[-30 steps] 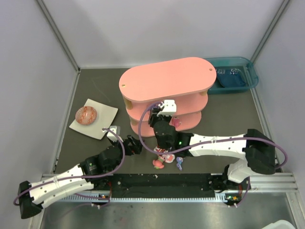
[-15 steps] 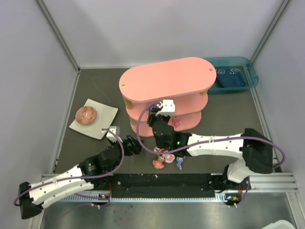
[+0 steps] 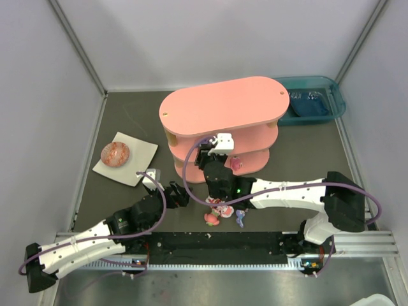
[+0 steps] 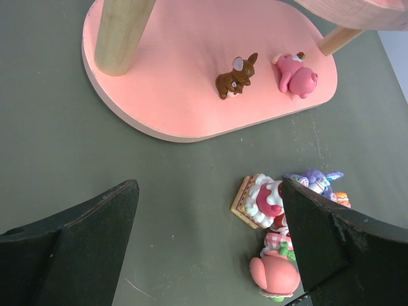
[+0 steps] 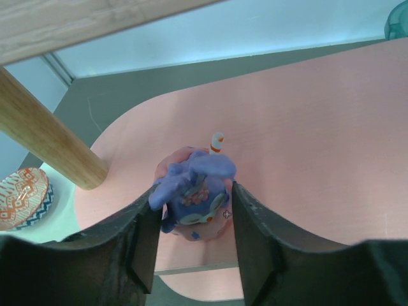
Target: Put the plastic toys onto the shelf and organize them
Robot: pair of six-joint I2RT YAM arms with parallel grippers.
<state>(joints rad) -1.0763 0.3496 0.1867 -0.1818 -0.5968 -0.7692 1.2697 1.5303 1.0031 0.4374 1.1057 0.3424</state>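
Right claw (image 5: 193,209) opening around a purple toy (image 5: 191,185) to let it go, one black pad (image 5: 143,239) on each side of it. Purple toy on the middle level of the pink shelf (image 3: 223,105), near that level's rounded end and not far from a pale wooden post (image 5: 44,137), with a small striped stick poking up from its top. Fully resting on the wood or slightly lifted: cannot tell.

Left claw (image 4: 209,191) spread wide and holding nothing, pointed down at the dark table (image 4: 95,159) just in front of the shelf's bottom level (image 4: 185,38).

On that bottom level, two toys:
- a brown toy (image 4: 237,76) with long ears
- a pink toy (image 4: 296,75) just beside it, close but apart, toward one rounded end

On the table, near the shelf and beside the left claw's right-hand finger, a heap of toys (image 4: 274,220) not yet on the shelf:
- a cake-shaped toy (image 4: 260,201) in pink and white, nearest the shelf
- a bunny-eared purple toy (image 4: 317,180) behind it
- a round pink toy (image 4: 274,274) closest to the camera

All three packed together, touching or overlapping, with smaller bits among them too hidden to name. Seen from above, the same heap beneath the right arm, toward the table's front edge.

Left of the shelf, a white square plate (image 3: 139,155) carrying a patterned red-brown bowl (image 3: 116,153). Behind the shelf's right end, in the far right corner, a teal bin (image 3: 315,95).
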